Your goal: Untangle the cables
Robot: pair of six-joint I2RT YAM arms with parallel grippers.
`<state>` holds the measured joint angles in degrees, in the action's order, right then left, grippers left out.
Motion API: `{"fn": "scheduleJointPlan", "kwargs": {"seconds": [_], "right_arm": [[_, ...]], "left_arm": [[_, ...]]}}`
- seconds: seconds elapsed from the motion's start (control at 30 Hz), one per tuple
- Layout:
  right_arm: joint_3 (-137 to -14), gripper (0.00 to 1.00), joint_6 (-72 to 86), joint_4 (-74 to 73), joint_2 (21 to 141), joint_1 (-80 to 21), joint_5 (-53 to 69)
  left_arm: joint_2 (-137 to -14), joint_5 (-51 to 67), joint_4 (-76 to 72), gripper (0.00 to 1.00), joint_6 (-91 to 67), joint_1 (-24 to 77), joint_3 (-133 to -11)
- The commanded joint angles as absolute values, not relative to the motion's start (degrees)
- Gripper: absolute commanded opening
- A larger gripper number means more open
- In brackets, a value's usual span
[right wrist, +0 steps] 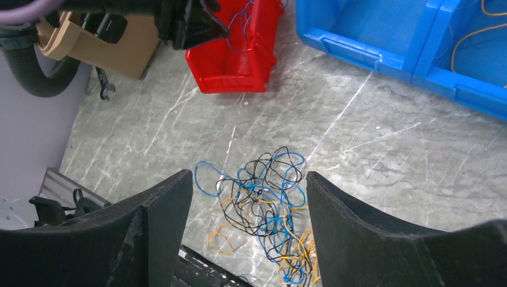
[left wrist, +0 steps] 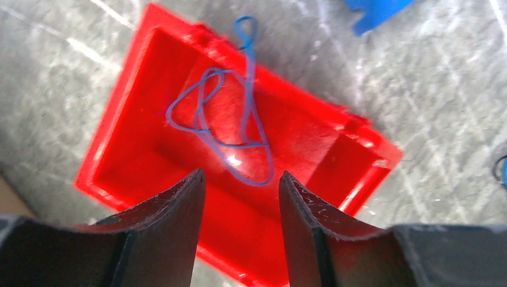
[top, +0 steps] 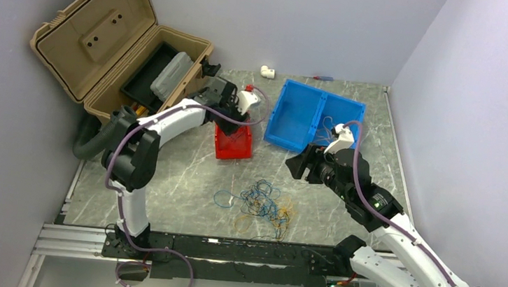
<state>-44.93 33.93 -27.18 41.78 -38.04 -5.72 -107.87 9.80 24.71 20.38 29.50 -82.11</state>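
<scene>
Cables lie tangled near the middle of the grey marbled table. One blue cable sits in the red bin farther back, its loop draped over the rim. My left gripper hangs over that bin, jaws parted and empty. My right gripper, spread wide and empty too, is above the tangle. Far right stands a blue bin, far left an open tan case. Pale walls close us in.

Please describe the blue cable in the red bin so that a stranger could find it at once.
Beside the open tan case stands a small red bin. Inside it lies a looped blue cable. It is all blue, unlike the many-coloured tangle on the table.
</scene>
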Motion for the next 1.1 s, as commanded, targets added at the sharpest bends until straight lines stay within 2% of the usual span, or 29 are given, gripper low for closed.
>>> {"fn": "scheduleJointPlan", "kwargs": {"seconds": [0.0,0.23,0.7,0.97,1.0,1.07], "right_arm": [[-45.8,0.72,33.0,-27.3,41.4,-37.9,-6.6],[-46.9,0.72,33.1,-27.0,42.8,-37.8,-5.8],[-46.9,0.72,33.0,-27.3,43.7,-37.6,-5.8],[-46.7,0.72,33.2,-27.1,43.4,-37.4,-6.2],[-46.4,0.72,33.3,-27.0,43.2,-37.4,-6.2],[-46.2,0.72,33.4,-27.1,43.0,-37.3,-6.2]], "left_arm": [[-107.2,15.2,26.4,0.52,24.4,27.0,-86.8],[-113.4,18.0,31.2,0.48,28.9,27.1,-94.3],[-115.6,21.9,31.9,0.45,29.4,27.1,-96.1],[-118.1,21.3,31.0,0.41,29.1,27.6,-97.6],[-118.2,21.4,30.9,0.37,29.3,27.7,-97.6],[-118.3,21.1,31.4,0.16,29.4,27.8,-98.0]]}}
